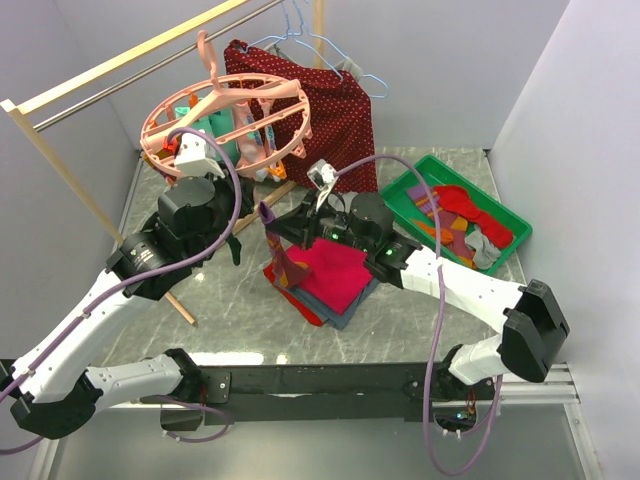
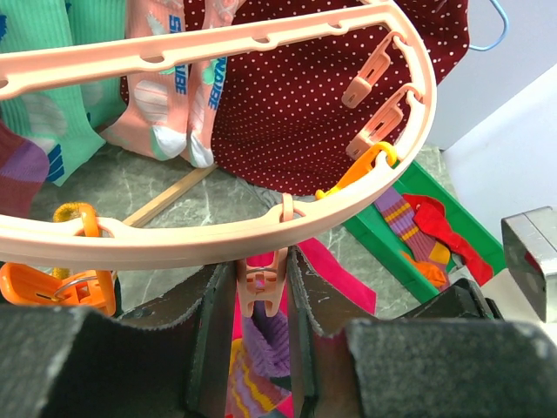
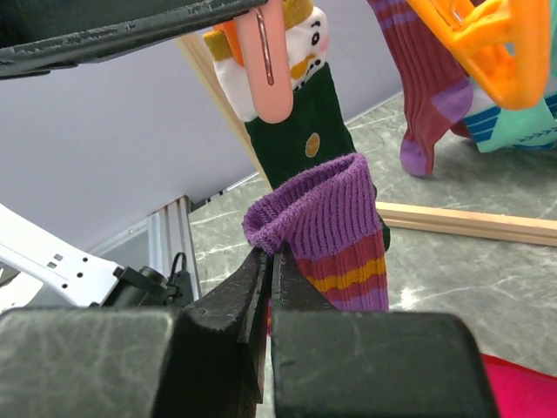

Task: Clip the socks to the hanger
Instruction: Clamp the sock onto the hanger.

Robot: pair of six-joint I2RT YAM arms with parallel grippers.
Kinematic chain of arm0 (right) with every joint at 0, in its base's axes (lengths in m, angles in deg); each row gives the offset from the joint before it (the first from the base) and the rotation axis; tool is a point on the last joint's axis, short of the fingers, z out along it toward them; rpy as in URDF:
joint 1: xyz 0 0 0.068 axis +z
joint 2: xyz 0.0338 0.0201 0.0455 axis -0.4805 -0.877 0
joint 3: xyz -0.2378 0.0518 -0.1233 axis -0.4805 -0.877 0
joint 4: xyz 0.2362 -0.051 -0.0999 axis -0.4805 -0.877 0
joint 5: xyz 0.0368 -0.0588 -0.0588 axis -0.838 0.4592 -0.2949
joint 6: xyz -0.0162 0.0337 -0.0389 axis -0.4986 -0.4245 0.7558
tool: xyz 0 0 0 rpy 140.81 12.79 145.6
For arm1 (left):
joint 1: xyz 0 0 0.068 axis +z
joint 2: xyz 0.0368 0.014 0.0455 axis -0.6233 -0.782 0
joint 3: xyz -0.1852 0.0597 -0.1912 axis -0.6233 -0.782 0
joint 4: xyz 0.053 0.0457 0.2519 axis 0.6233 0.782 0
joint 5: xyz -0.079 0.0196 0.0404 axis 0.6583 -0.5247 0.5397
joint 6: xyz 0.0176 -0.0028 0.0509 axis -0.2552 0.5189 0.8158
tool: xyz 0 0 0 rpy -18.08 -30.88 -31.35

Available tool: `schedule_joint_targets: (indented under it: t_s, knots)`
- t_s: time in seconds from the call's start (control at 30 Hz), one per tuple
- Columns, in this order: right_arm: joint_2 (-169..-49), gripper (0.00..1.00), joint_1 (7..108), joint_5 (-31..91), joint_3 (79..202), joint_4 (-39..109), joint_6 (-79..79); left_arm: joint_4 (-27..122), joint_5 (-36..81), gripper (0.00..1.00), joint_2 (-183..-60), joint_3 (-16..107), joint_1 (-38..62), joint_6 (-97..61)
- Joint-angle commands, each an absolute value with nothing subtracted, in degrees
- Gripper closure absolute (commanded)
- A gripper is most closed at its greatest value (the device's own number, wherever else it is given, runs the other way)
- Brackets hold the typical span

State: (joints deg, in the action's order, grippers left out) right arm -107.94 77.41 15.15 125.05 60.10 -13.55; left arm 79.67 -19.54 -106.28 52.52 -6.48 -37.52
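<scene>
The right end effector (image 3: 268, 266), closed on the purple-striped sock (image 3: 331, 218), holds its cuff just below the pink clip (image 3: 270, 70) that the left end effector (image 2: 259, 283) pinches.

Hanger (image 1: 296, 97): pink, round, a single ring with cross bars, hook up, at 11 o'clock in the top view. Pink and orange clips dangle from the rim. One pink clip (image 2: 259, 298) on the near rim sits between the left gripper's (image 2: 261, 274) fingers, which touch it on both sides.

Socks hanging from it: teal (image 2: 74, 78), pink pair (image 2: 178, 96), maroon with purple toe (image 3: 426, 96), dark green with snowman cuff (image 3: 300, 131).

Striped sock (image 3: 335, 226): purple cuff, maroon and yellow bands. Cuff is pinched in the right gripper (image 3: 268, 287), mouth open, body hanging down. It is at centre, just below the pink clip.

Loose socks (image 1: 462, 212): red, purple-striped, grey, heaped at 3 o'clock.
</scene>
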Motion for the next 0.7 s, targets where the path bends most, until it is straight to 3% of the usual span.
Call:
schedule_joint_targets:
  t_s: [0.0,0.67]
  knots:
    - [-108.2,1.00,78.0,15.2,129.4,64.5,-13.6,77.9,-18.2,0.99,-105.8,54.2,-6.4,-38.2]
    - [-110.3,1.00,78.2,15.9,133.2,64.8,-12.9,78.6,-18.2,0.99,-106.1,54.0,-6.4,-38.2]
